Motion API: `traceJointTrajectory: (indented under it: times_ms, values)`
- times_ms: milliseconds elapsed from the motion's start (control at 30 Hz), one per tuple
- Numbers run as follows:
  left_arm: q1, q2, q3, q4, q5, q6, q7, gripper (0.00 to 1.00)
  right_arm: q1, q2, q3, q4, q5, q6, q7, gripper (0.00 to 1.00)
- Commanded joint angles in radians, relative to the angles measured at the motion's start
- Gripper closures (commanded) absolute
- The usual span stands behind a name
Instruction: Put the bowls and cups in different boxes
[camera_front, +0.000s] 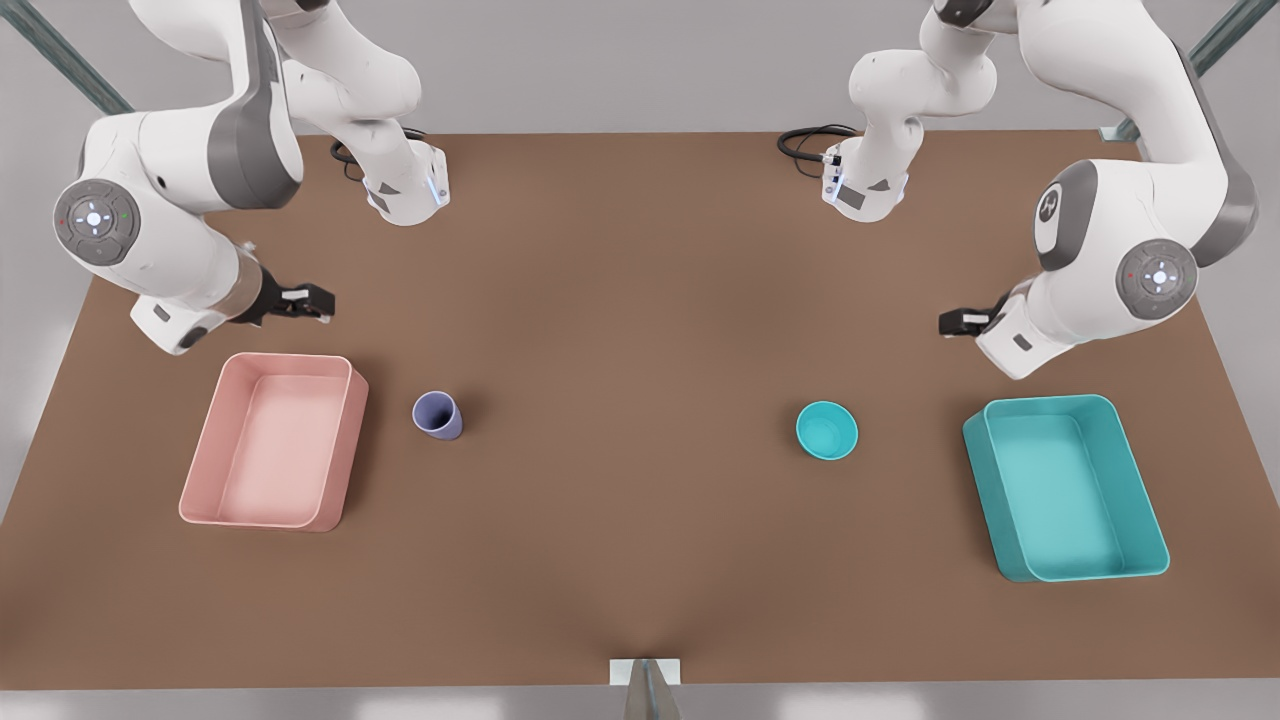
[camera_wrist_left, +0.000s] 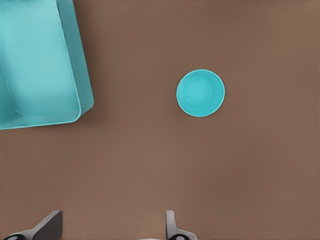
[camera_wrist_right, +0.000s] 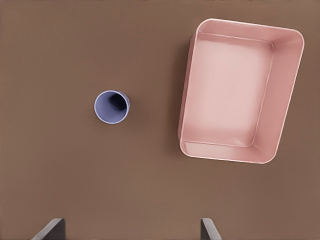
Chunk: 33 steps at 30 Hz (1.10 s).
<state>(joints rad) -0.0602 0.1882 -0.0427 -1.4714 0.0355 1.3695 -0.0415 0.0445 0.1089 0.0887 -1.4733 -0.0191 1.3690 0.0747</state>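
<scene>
Standing upright on the brown tabletop (camera_front: 640, 560), the lavender cup (camera_front: 438, 415) and the small teal bowl (camera_front: 827, 430) are both still outside the boxes, so by the look of it none of the sorting is done yet. The cup sits just beside the pale pink box (camera_front: 275, 440), which lies toward the tabletop's edge at the front view's left; the bowl sits near the teal box (camera_front: 1065, 490), which lies toward the opposite edge, at the front view's right. Both boxes are empty. The left gripper (camera_front: 962, 322) hangs above the tabletop on the teal box's side, between that box and the far edge, and its wrist camera looks down on the teal bowl (camera_wrist_left: 200, 93) and a corner of the teal box (camera_wrist_left: 45, 65); its fingers (camera_wrist_left: 47, 225) are spread wide apart and hold nothing. The right gripper (camera_front: 305, 300) hovers above the tabletop just past the far end of the pink box, and its wrist camera takes in the cup (camera_wrist_right: 112, 106) and the pink box (camera_wrist_right: 242, 90); its fingers (camera_wrist_right: 50, 230) are likewise parted and empty. What remains, as I judge it, is the whole job: each arm must descend on the thing nearest it, grasp it, and set it in its neighbouring box, cup in pink and bowl in teal, so the two end up apart.
</scene>
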Motion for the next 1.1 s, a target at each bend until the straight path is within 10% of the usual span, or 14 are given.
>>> traceJointTrajectory:
  times_ms: [0, 267, 667, 833, 1067]
  values:
    - [0.000, 0.001, 0.000, 0.000, 0.001, 0.049, 0.020, 0.00, -0.002, 0.003, 0.000, 0.001, 0.001, 0.044, 0.053, 0.00]
    - [-0.018, 0.462, 0.001, 0.000, -0.266, 0.594, 0.198, 0.00, 0.109, 0.337, 0.006, -0.001, 0.008, 0.309, 0.089, 0.00]
    - [-0.012, 0.491, -0.002, -0.187, -0.266, 0.651, 0.336, 0.00, 0.061, 0.278, -0.003, -0.409, 0.002, 0.860, 0.089, 0.00]
    - [-0.010, 0.496, -0.005, -0.187, -0.344, 0.649, 0.333, 0.46, 0.054, 0.278, -0.003, -0.492, 0.005, 0.920, 0.088, 0.00]
    - [-0.012, 0.511, -0.005, -0.181, -0.359, 0.652, 0.338, 0.65, 0.054, 0.338, -0.003, -0.544, 0.015, 0.992, 0.089, 0.00]
